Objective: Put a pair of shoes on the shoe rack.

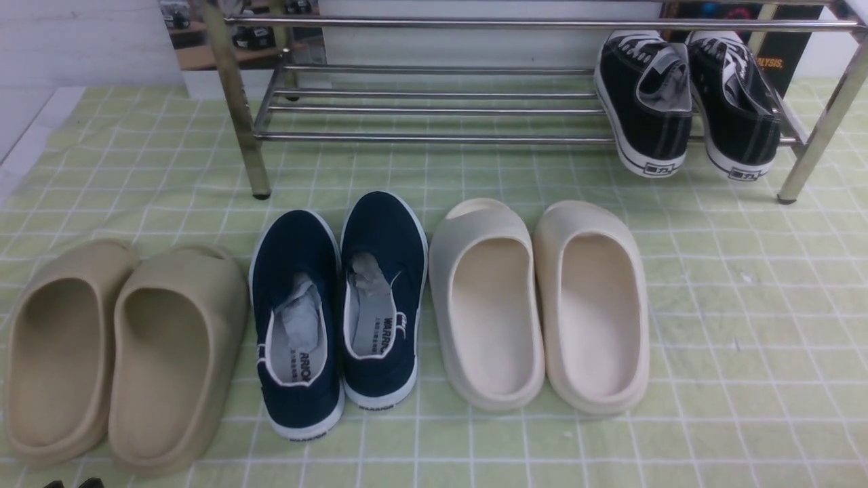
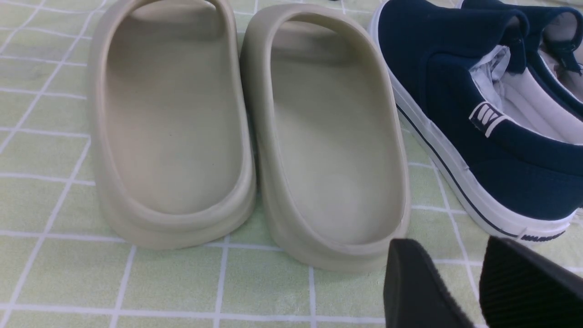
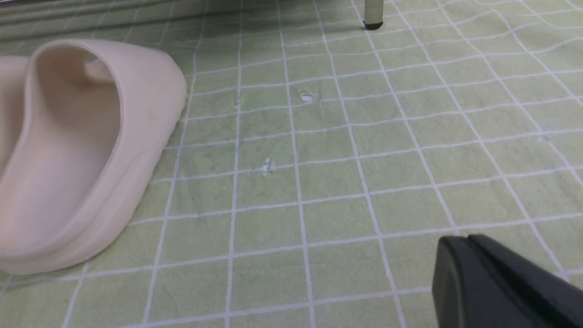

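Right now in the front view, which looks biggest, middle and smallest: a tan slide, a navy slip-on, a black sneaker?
1. Tan slide, biggest.
2. Navy slip-on, middle.
3. Black sneaker, smallest.
The sneaker sits farthest back on the shoe rack, so distance may be shrinking it; its true size is unsure.

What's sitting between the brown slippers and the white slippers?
The navy blue slip-ons, a pair side by side, lie between the tan slides and the cream slides. The front view shows it.
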You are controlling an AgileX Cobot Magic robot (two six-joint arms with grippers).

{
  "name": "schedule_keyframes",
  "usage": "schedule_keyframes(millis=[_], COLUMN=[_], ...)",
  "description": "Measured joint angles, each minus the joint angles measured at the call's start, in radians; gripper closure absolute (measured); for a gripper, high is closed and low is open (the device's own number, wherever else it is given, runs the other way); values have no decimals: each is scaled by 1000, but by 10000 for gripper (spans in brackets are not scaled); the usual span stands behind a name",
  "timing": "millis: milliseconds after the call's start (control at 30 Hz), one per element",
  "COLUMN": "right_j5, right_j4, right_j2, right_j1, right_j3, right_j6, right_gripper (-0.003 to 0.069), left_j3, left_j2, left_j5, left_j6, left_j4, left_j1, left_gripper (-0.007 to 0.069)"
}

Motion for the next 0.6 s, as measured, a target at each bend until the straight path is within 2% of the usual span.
schedule_keyframes(millis=[600], right_j5=[0], right_j4=[0], right_j2=[0], right_j1=[0], right_j3=[0], right_j6=[0], right_gripper=[618], left_j3=[0], left_j2=[0], left_j5=[0], left_j6=[0], left_j4=[0], left_j1=[0], left_gripper=[386])
